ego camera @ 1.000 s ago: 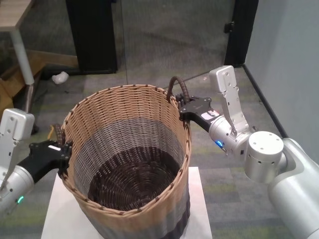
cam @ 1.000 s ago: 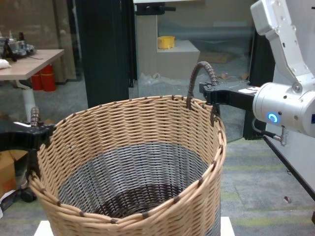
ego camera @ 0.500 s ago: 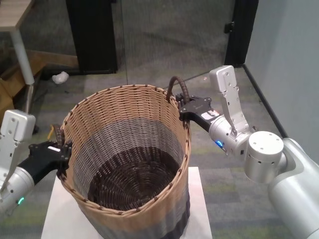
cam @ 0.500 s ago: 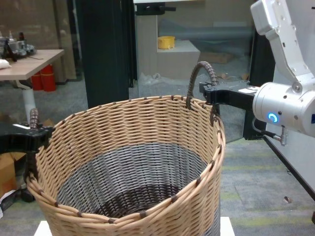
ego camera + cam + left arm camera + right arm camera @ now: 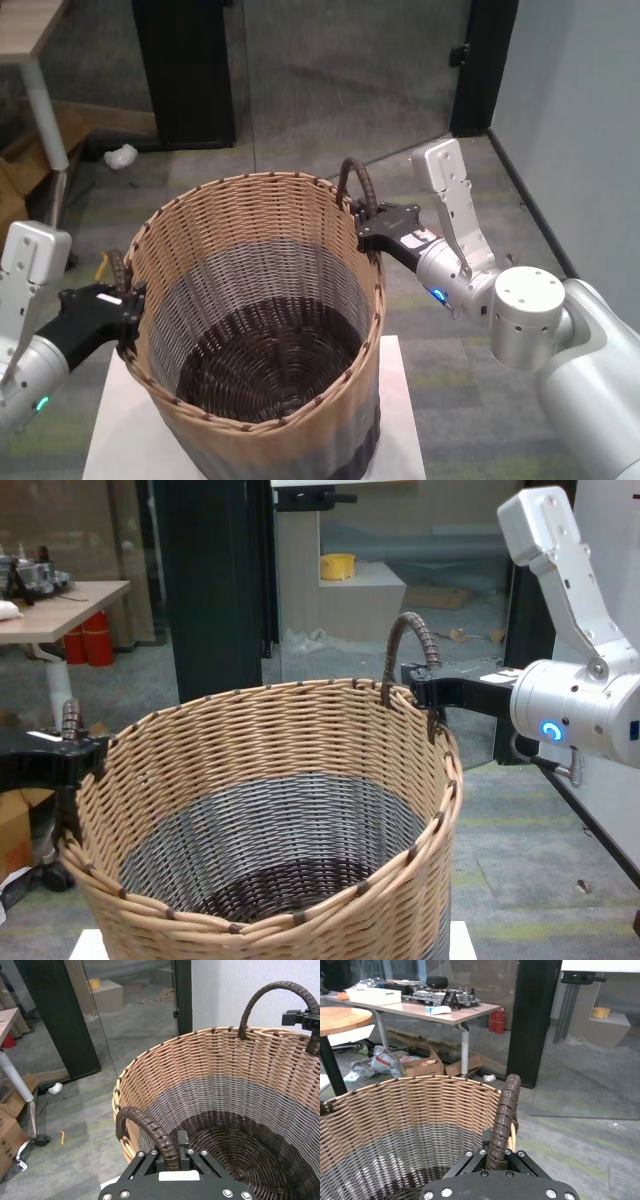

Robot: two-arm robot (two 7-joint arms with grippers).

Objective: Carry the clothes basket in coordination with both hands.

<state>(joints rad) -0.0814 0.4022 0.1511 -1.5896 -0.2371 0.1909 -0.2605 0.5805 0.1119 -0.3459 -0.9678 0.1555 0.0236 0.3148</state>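
The clothes basket (image 5: pixel 200 240) is large, round and woven, with a tan band over a grey one, and stands on a white stand (image 5: pixel 402 400). My left gripper (image 5: pixel 125 300) is shut on the dark wrapped loop handle (image 5: pixel 119 268) at the basket's left rim. In the left wrist view that handle (image 5: pixel 145 1127) runs between the shut jaws of the left gripper (image 5: pixel 172 1156). My right gripper (image 5: pixel 368 225), on the arm with the blue ring, is shut on the far-right handle (image 5: pixel 358 185). The right wrist view shows this handle (image 5: pixel 504 1110) clamped in the right gripper (image 5: pixel 496 1156). The basket is empty inside.
A black pillar (image 5: pixel 185 70) and a black door frame (image 5: pixel 482 60) stand on the carpet beyond the basket. A desk leg (image 5: pixel 45 110) and cardboard (image 5: pixel 20 190) are at far left, with a white scrap (image 5: pixel 120 155) on the floor. A grey wall (image 5: pixel 580 120) runs along the right.
My right gripper has sunk a little with its handle, so the basket's right rim sits slightly lower. The left gripper has hardly moved. Both stay shut on the handles.
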